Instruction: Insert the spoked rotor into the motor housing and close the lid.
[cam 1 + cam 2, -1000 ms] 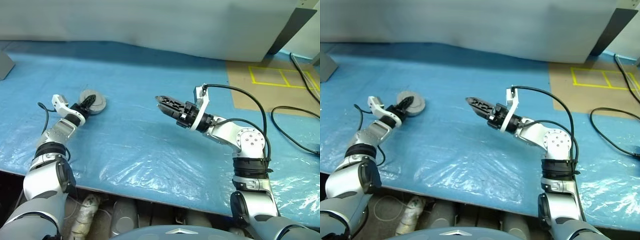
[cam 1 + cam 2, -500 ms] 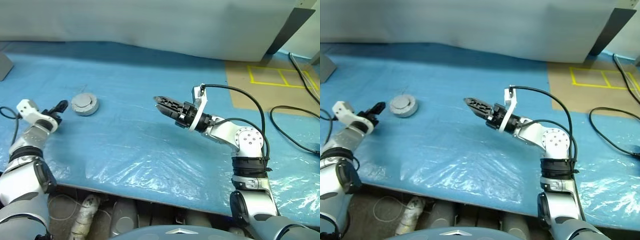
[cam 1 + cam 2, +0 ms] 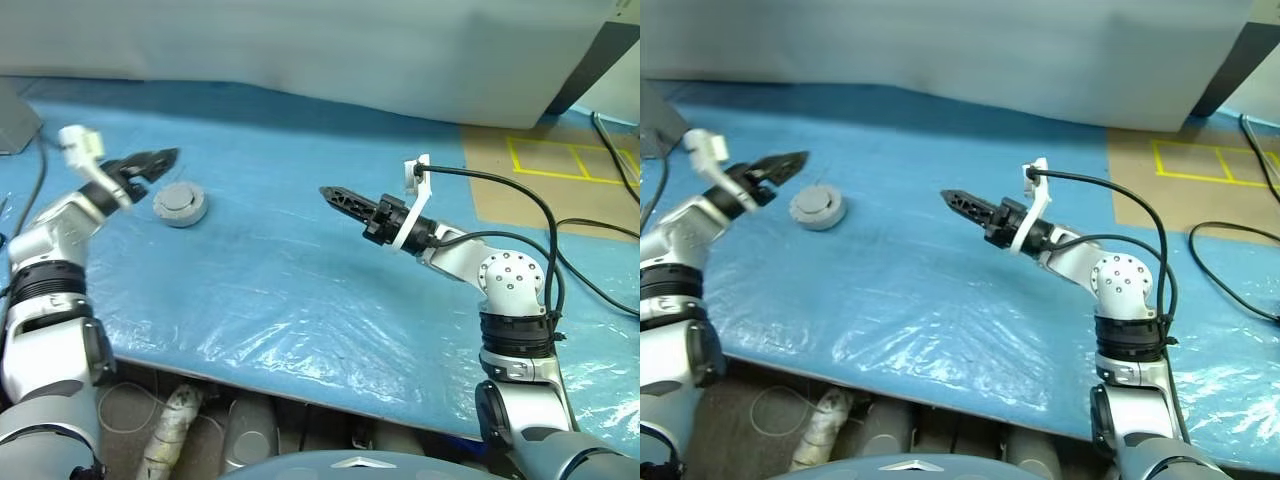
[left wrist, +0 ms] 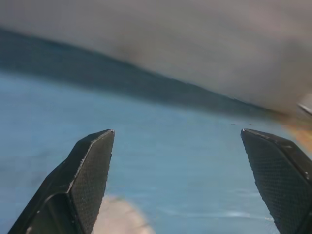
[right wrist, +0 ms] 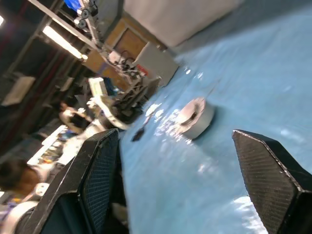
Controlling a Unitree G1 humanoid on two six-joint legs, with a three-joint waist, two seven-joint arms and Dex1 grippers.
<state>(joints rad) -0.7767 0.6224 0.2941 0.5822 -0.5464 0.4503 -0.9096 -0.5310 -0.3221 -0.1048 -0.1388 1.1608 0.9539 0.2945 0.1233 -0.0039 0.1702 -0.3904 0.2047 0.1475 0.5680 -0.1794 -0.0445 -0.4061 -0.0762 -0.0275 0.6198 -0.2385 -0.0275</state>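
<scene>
Both jaws wide apart and empty above blue plastic-covered table [image 3: 300,300], grey backdrop [image 3: 300,50] behind.

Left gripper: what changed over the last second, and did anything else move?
The left gripper was shut on the closed motor housing a second ago. It let go, drew back to the left, then rose; now it hangs open above and just left of the housing, clear of it. The housing stayed on the blue sheet with its lid on. The right gripper rolled at the wrist but kept its place, open and empty.
</scene>
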